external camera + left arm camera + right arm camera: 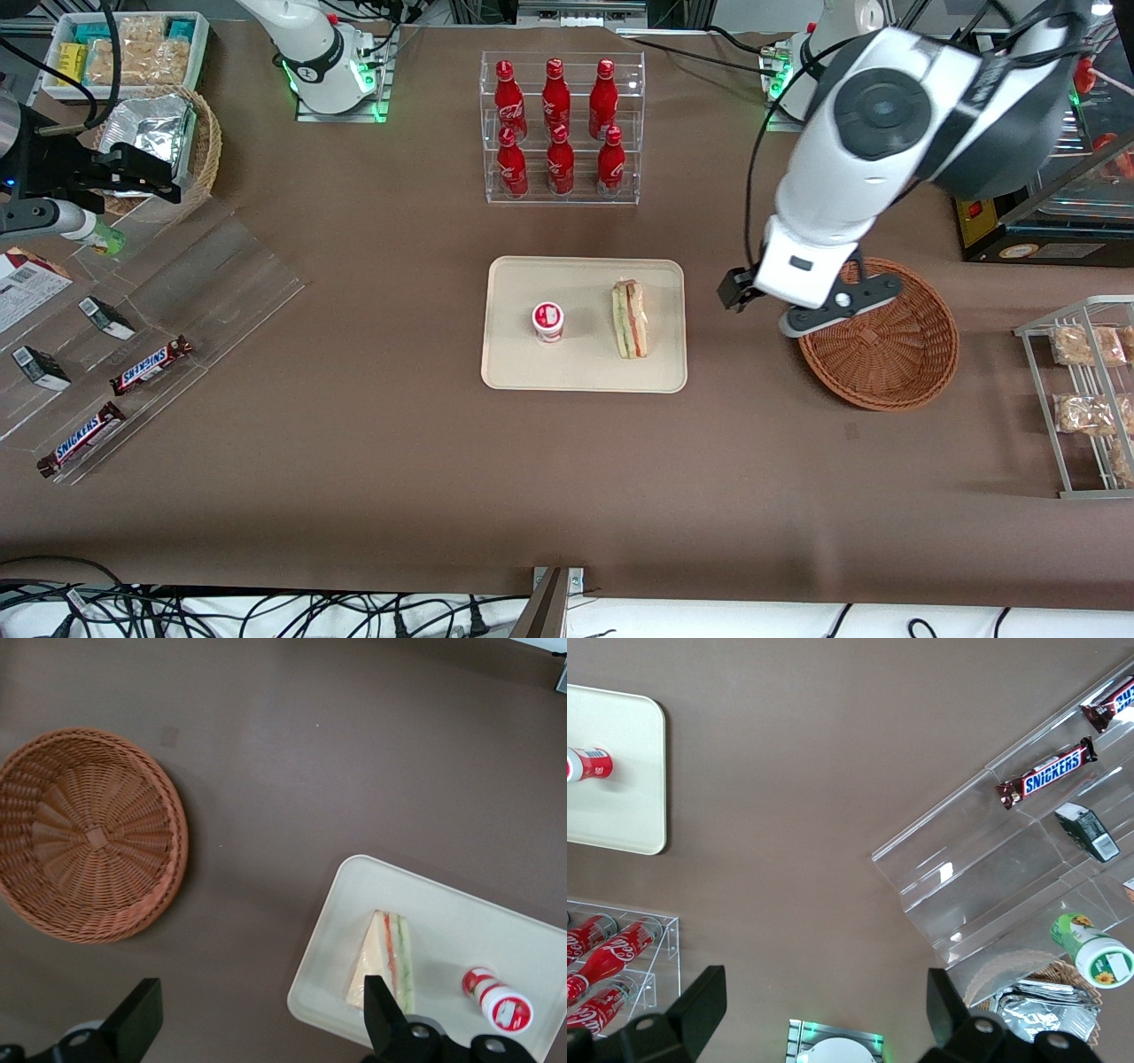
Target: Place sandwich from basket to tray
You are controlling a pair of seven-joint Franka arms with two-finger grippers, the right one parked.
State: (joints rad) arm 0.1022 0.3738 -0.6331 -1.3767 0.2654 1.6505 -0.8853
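Observation:
The sandwich (630,319) (387,958), a wrapped white-bread wedge with red and green layers, lies on the cream tray (585,372) (354,904), on the side toward the working arm. The reddish-brown wicker basket (895,354) (89,833) holds nothing. My gripper (811,306) (260,992) hangs above the table at the basket's rim, between basket and tray. It is open, with only bare tablecloth between its black fingers (137,1014).
A small red-and-white cup (548,321) stands on the tray beside the sandwich. A clear rack of red bottles (560,124) stands farther from the front camera than the tray. A wire rack with bagged snacks (1085,390) sits at the working arm's end.

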